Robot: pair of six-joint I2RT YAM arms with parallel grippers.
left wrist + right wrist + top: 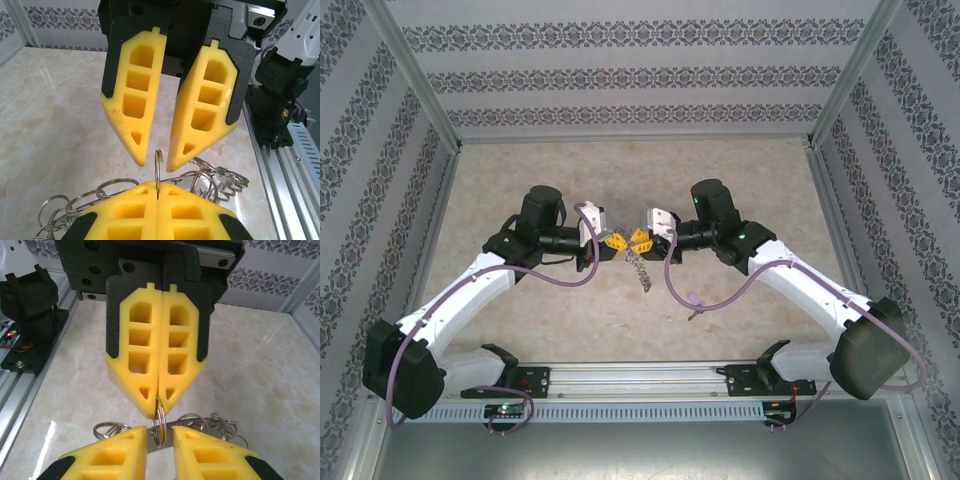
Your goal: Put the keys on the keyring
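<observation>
The left gripper (pixel 157 192) pinches shut one upright loop of the keyring (pixel 639 268), a tangle of silvery rings, while the right gripper (pixel 160 432) faces it, jaws slightly parted astride that loop.

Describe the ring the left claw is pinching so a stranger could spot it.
Over the pale table, two yellow claws meet tip to tip. The shut left claw pinches a silvery ring standing edge-on inside the parted right claw. Unlike the loose keyring cluster, it alone is upright and gripped.
</observation>
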